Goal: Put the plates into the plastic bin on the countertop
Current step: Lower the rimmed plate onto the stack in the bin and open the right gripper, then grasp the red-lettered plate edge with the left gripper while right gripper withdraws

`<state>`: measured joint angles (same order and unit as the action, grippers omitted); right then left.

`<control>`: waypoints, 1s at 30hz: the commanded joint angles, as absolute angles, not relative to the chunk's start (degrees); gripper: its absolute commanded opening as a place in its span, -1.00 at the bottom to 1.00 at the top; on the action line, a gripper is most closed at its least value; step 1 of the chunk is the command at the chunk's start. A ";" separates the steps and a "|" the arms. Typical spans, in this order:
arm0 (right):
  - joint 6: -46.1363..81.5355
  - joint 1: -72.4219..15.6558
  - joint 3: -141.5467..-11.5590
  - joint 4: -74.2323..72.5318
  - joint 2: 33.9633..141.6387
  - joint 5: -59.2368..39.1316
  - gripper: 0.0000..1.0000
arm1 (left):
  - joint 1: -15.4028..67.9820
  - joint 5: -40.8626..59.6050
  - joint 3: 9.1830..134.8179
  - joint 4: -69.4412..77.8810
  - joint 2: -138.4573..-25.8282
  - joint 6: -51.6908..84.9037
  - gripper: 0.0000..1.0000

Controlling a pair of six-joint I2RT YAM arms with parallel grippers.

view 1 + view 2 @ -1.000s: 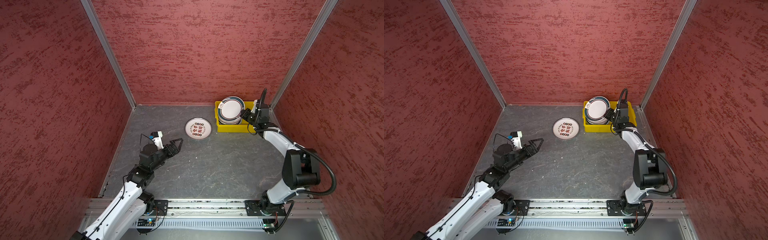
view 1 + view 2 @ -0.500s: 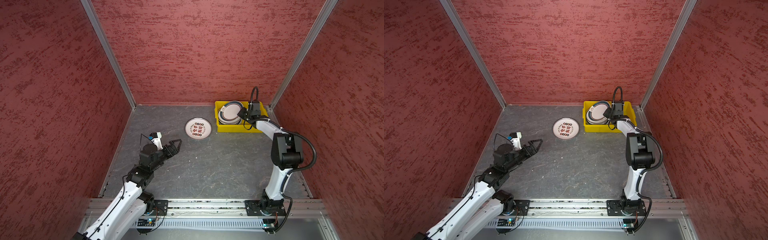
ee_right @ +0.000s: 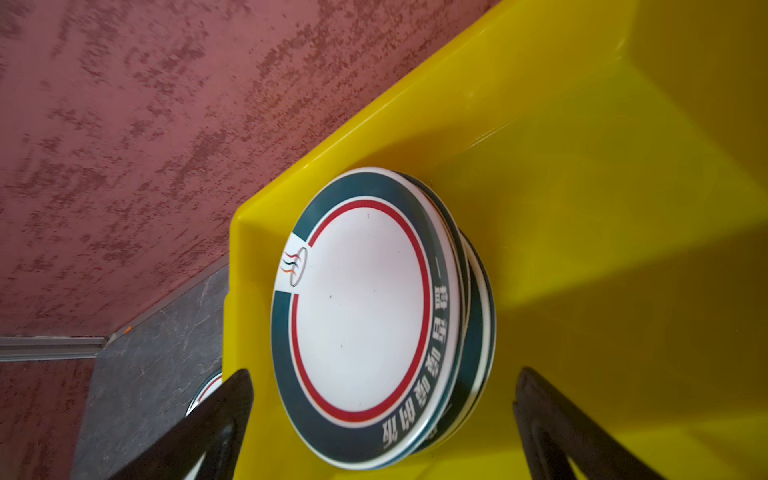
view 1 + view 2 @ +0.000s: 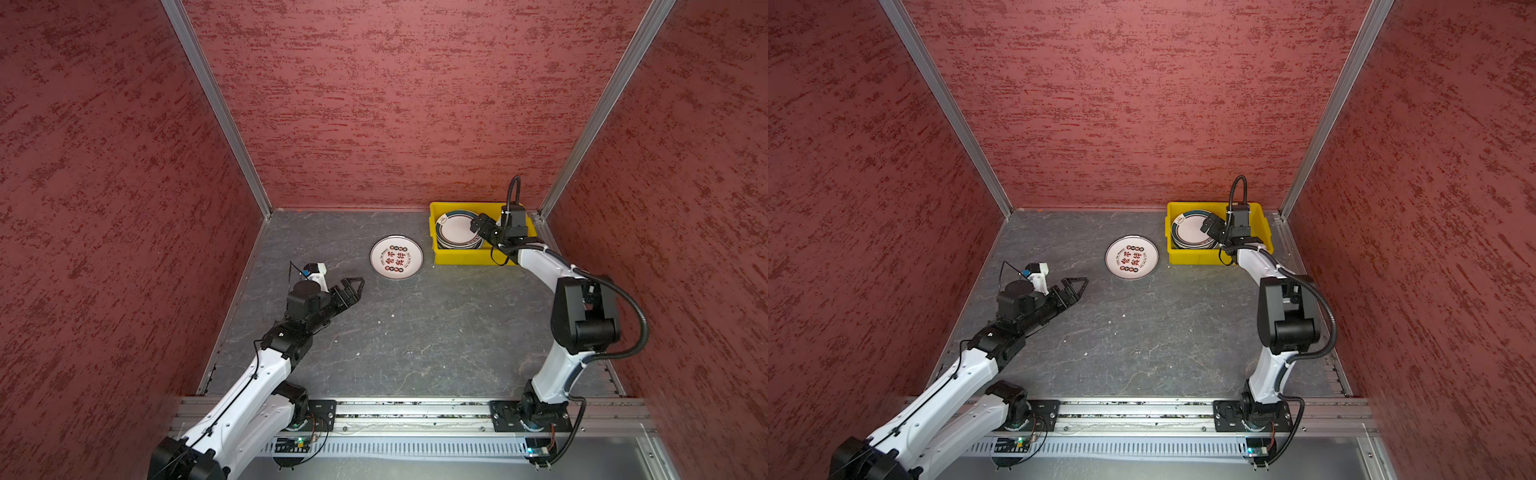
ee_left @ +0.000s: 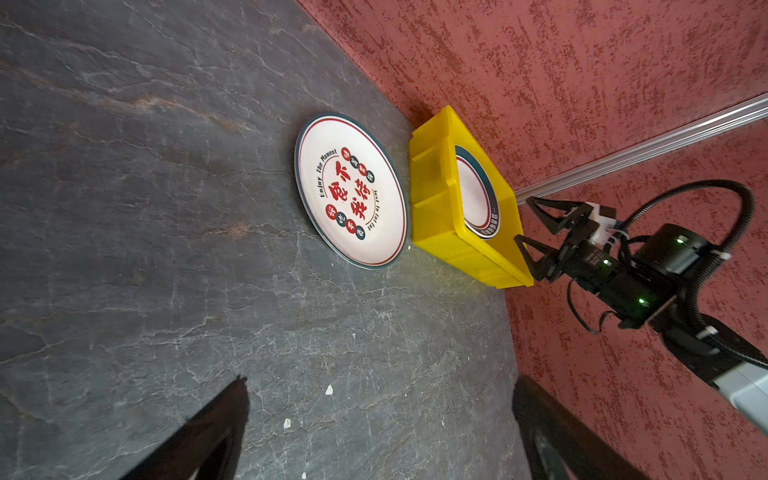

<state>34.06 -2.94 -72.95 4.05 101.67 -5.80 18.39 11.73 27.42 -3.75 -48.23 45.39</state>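
We see the yellow plastic bin point(image 4: 465, 259) point(image 4: 1192, 257) at the far right corner of the dark veined table point(image 4: 415, 332), close against the red back wall. Inside it lies a stack of plates point(image 4: 455, 228) point(image 4: 1190, 230), filling the end of the bin nearer the middle of the table. In the right wrist view the top of the stack point(image 3: 361, 307) shows a white centre, a red ring and a broad dark green band with pale characters. Other green-edged rims show under it, slightly off-centre. We cannot count the plates below.

The right pincer point(image 4: 478, 224) point(image 4: 1208, 224) hangs over the bin at the edge of the stack. Its jaws stand spread wide and empty, which the left wrist view point(image 5: 523, 220) shows plainly; there the tips sit just above the bin's rim point(image 5: 432, 195).

One lettered plate point(image 4: 397, 257) point(image 4: 1131, 257) point(image 5: 351, 191) lies flat on the table just beside the bin, on its left in both top views, with a thin strip of stone between them. It is white with a thin dark rim, red characters in the centre and a ring of red and dark dots.

The left pincer point(image 4: 360, 283) point(image 4: 1084, 281) is above the table, nearer the robot and left of that plate, pointing toward it. Its jaws are released and hold nothing.
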 commanded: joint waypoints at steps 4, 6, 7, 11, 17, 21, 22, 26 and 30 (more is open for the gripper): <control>38.26 -2.32 -62.39 -7.25 89.83 -17.58 0.98 | 15.83 15.28 29.95 1.96 -54.90 45.45 0.99; 40.96 -1.81 -59.12 -10.60 85.98 -24.91 0.98 | 15.12 16.22 30.40 2.91 -57.13 46.18 0.99; 41.36 -1.72 -58.16 -11.12 84.10 -26.82 0.98 | 14.87 16.83 30.40 3.78 -58.13 46.37 0.99; 40.49 -1.58 -53.78 -9.78 74.65 -28.24 0.98 | 14.61 17.46 30.63 7.24 -62.49 47.33 0.99; 38.75 -1.63 -46.21 -8.54 62.94 -25.90 0.98 | 14.04 19.63 31.69 12.63 -70.14 49.13 0.99; 44.06 -1.62 -37.90 -15.55 57.75 -29.76 0.98 | 13.97 19.69 32.46 15.33 -75.05 49.81 0.99; 44.82 -1.58 -36.69 -15.90 57.04 -31.02 0.98 | 13.84 19.45 32.65 15.69 -76.37 50.08 0.99; 44.93 -1.61 -33.25 -14.11 54.63 -31.87 0.98 | 13.77 18.46 31.22 21.71 -80.99 52.21 0.99; 43.58 -1.58 -31.23 -13.17 52.68 -31.00 0.98 | 13.67 19.77 32.34 24.14 -86.62 52.34 0.99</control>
<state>43.97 -1.76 -31.42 -11.84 54.59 -30.22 14.04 19.14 31.29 19.84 -83.81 51.64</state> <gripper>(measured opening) 0.989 0.994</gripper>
